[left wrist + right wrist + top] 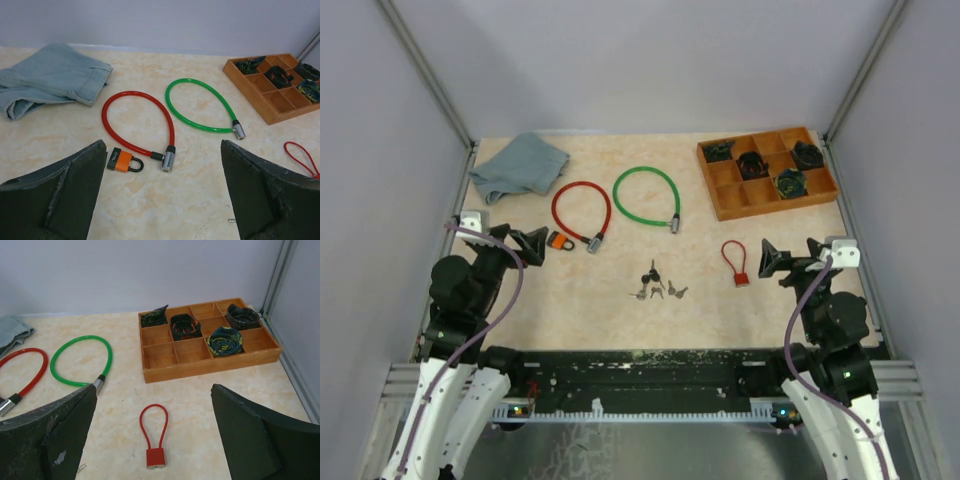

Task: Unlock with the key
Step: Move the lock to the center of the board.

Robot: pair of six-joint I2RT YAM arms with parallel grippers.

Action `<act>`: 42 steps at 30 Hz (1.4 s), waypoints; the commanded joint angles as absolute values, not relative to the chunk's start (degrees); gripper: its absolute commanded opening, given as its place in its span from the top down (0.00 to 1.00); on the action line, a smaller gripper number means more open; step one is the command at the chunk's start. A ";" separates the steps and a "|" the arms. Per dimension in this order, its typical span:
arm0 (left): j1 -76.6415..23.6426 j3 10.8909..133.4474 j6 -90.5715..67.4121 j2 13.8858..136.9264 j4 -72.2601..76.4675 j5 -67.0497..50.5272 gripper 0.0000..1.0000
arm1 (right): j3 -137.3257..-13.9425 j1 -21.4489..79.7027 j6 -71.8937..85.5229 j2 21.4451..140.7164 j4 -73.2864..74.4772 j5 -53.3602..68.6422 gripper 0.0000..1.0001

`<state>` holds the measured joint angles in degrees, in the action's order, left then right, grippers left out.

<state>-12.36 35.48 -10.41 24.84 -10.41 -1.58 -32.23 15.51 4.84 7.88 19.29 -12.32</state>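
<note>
On the bench (570, 310), the keys (657, 287) lie between the left pincer (536, 244) and the right pincer (772, 262), maybe nearer the right. Both are wide open and empty.

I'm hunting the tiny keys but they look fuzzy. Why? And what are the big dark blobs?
Top view: soft even light, but the keys are too small for detail. Left wrist view: orange padlock crisp; the blobs are fingers of the open left pincer, very close to the camera. Right wrist view: red padlock clear, same blobs from the open right pincer.
</note>
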 commanded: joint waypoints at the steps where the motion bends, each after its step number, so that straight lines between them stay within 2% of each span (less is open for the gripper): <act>1: -11.78 35.23 -9.83 24.40 -8.92 -2.52 0.00 | -32.88 14.85 3.90 6.57 16.65 -11.74 0.03; 7: -11.28 35.65 -10.11 25.13 -9.06 -2.94 0.00 | -32.74 14.69 3.99 5.28 16.30 -11.17 0.03; 12: -11.23 36.13 -10.28 26.47 -9.89 -3.06 0.00 | -32.88 14.15 4.94 5.27 14.63 -6.17 0.03; 24: -11.34 38.45 -18.92 36.07 -10.53 -22.30 0.00 | -36.09 14.14 10.26 14.88 19.48 9.12 0.03; 36: -11.34 39.89 -20.83 49.11 -12.06 -26.06 0.01 | -33.57 14.14 12.63 16.04 18.58 12.45 0.03; 39: -11.90 43.28 -19.77 55.18 -14.12 -29.60 0.02 | -33.08 14.15 13.34 16.63 17.95 12.67 0.03; 42: -14.06 49.56 -16.07 62.17 -20.25 -27.00 0.02 | -33.50 14.14 12.95 17.44 18.26 14.51 0.03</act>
